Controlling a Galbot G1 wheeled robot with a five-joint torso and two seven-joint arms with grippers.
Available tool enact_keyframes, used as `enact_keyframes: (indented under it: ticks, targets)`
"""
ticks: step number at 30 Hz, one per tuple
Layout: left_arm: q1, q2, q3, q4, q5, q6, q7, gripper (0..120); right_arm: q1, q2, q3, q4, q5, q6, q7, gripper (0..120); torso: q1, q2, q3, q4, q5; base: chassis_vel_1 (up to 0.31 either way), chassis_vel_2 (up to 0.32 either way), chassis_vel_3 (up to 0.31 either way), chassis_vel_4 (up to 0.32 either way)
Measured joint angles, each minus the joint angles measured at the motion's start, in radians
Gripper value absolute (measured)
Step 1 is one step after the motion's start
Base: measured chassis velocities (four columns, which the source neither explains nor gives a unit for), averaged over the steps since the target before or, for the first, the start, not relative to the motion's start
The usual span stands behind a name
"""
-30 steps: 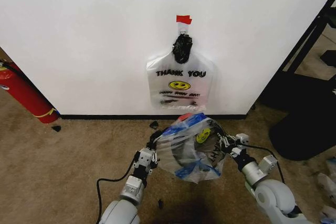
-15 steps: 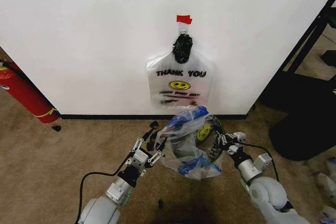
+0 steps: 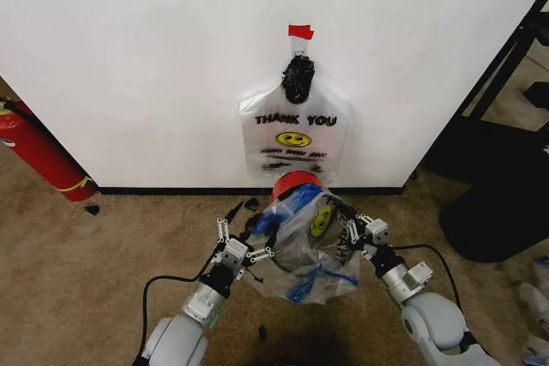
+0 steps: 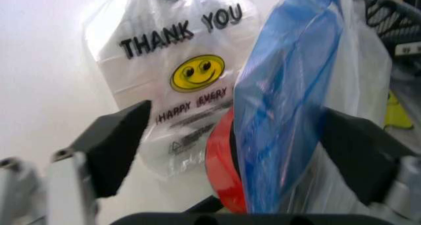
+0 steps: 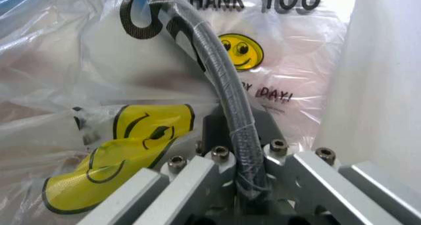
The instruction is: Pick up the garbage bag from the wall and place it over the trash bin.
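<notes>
Left arm: silver-grey, rising from the lower left of the head view toward centre.
Left pincer (image 3: 238,238): black fingers spread wide apart, part of the garbage bag between them.
Right arm: silver-grey, lower right, angled up toward centre.
Right pincer (image 3: 350,227): closed, pinching the thin see-through plastic garbage bag (image 3: 300,246).

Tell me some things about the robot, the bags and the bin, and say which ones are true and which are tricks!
1. A bag printed "THANK YOU" hangs on the white wall. True.
2. The red fire extinguisher stands on the robot's right. False: it leans at the left, by the wall.
3. Red tape sticks above the hanging bag. True.
4. The left gripper has its jaws shut tight. False: they are spread open around part of the garbage bag.
5. The trash bin is bare. False: the garbage bag drapes over it, between both grippers.
</notes>
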Motion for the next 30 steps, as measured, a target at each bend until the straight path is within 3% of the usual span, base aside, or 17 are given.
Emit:
enact_keyframes:
  ticks: [2, 6, 19, 24, 30]
  targets:
    - [0.0, 0.001, 0.003, -0.002, -0.013, -0.003, 0.004, 84, 0.0, 0.0, 0.0, 0.0, -0.001, 0.0, 0.0, 0, 0.0, 0.0, 0.0, 0.0, 0.0, 0.0, 0.0, 0.0, 0.0]
    - [0.007, 0.001, 0.019, -0.025, -0.084, -0.016, 0.021, 67, 0.005, 0.0, -0.002, -0.006, -0.011, 0.001, -0.001, 0, 0.0, 0.0, 0.0, 0.0, 0.0, 0.0, 0.0, 0.0, 0.0]
    - [-0.01, 0.005, 0.026, -0.031, -0.162, -0.032, 0.047, 21, 0.008, 0.003, -0.018, -0.03, -0.045, 0.011, -0.019, 0, 0.0, 0.0, 0.0, 0.0, 0.0, 0.0, 0.0, 0.0, 0.0]
    - [-0.016, 0.006, 0.027, -0.024, -0.228, 0.0, 0.035, 0, 0.009, 0.001, 0.005, -0.037, -0.048, 0.032, -0.062, 0, 0.0, 0.0, 0.0, 0.0, 0.0, 0.0, 0.0, 0.0, 0.0]
    - [-0.027, 0.017, 0.014, -0.02, -0.289, 0.101, 0.022, 0, 0.031, -0.007, 0.067, -0.084, 0.019, 0.073, -0.221, 0, 0.0, 0.0, 0.0, 0.0, 0.0001, 0.0, 0.0, 0.0, 0.0]
